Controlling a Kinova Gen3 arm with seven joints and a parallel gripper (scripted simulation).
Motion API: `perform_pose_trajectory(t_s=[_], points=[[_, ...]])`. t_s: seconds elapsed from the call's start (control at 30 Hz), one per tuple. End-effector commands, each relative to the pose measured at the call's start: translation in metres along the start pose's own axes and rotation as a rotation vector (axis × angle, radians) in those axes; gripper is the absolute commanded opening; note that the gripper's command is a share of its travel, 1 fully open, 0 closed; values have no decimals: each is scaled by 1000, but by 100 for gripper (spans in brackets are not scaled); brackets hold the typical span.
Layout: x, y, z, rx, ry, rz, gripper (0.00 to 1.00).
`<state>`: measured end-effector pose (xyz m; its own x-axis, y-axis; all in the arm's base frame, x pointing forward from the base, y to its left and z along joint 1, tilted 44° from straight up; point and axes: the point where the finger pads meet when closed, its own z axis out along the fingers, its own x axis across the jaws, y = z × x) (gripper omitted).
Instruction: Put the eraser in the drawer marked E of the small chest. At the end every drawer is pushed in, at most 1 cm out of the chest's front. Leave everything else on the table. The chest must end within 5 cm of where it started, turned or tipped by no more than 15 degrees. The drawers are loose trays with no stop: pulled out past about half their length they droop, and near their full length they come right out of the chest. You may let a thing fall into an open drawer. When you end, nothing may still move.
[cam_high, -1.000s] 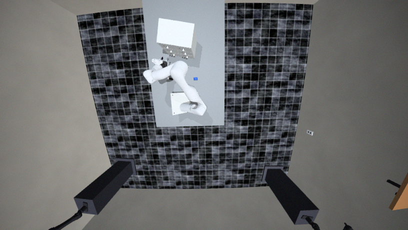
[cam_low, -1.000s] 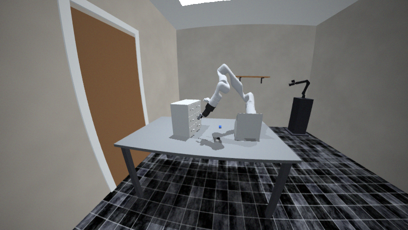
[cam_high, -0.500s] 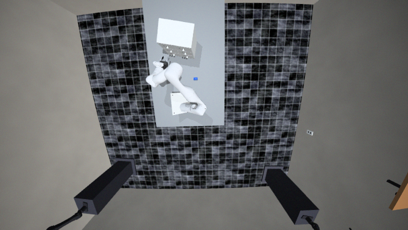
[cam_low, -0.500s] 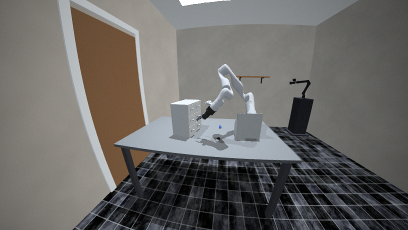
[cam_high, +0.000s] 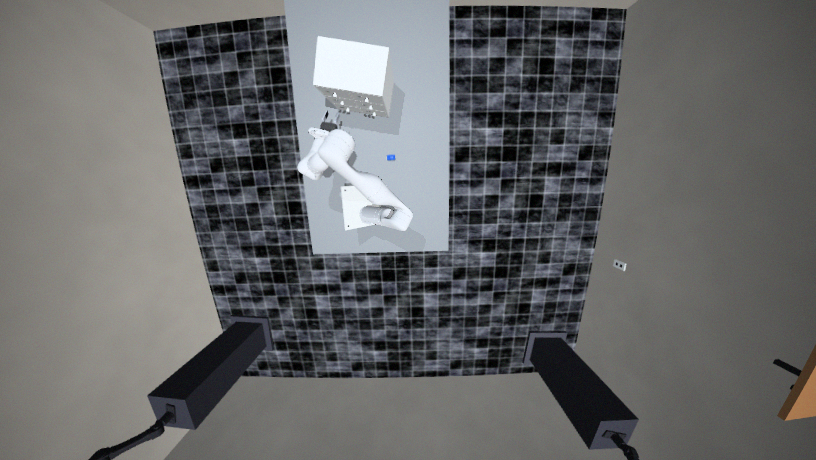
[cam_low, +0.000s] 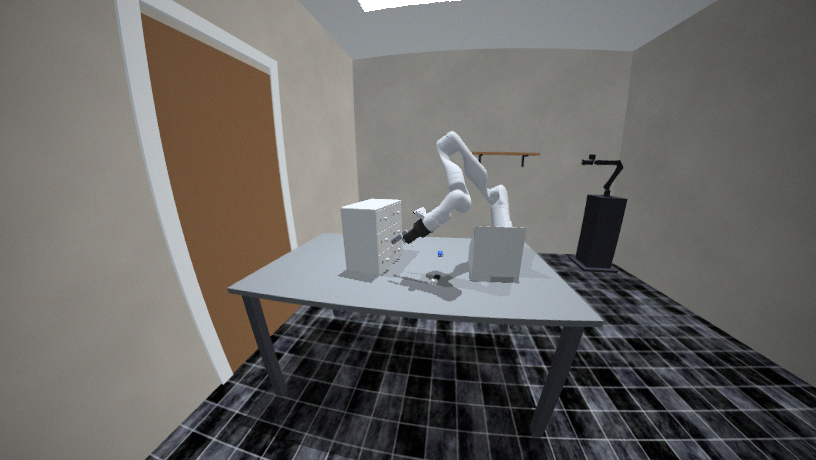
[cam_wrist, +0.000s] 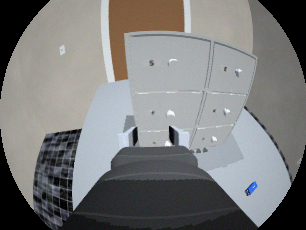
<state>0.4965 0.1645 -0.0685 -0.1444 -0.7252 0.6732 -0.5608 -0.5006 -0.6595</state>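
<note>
The small chest (cam_high: 351, 65) (cam_low: 360, 240) (cam_wrist: 187, 75) stands on the table (cam_high: 422, 188) (cam_low: 320, 297) (cam_wrist: 95, 130), its drawers in two columns of three, facing the arm's base (cam_high: 350, 200) (cam_low: 497, 254). The eraser (cam_high: 390, 157) (cam_low: 440, 253) (cam_wrist: 251, 188) lies on the tabletop between them, right of the gripper (cam_high: 333, 117) (cam_low: 396, 240) (cam_wrist: 153, 133), which is before the left column.

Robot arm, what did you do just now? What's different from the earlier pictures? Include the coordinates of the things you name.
The arm (cam_high: 365, 181) (cam_low: 455, 200) sank a bit near the chest (cam_high: 351, 65) (cam_low: 360, 240) (cam_wrist: 167, 77), and its wrist tipped flatter, so the gripper (cam_high: 332, 116) (cam_low: 394, 240) (cam_wrist: 153, 133) points more levelly at the drawers. Nothing was picked up or let go. The chest and the blue eraser (cam_high: 390, 157) (cam_low: 440, 253) (cam_wrist: 251, 188) stayed put.
</note>
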Motion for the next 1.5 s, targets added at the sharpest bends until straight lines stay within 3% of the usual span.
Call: perform_pose_trajectory(t_s=[0.0, 0.4, 0.87, 1.47], points=[[-1, 6, 2, 23, 0, -14, 100], [-1, 10, 14, 148, 0, -14, 100], [-1, 13, 23, 247, -1, -14, 100], [-1, 14, 30, 312, -2, -14, 100]])
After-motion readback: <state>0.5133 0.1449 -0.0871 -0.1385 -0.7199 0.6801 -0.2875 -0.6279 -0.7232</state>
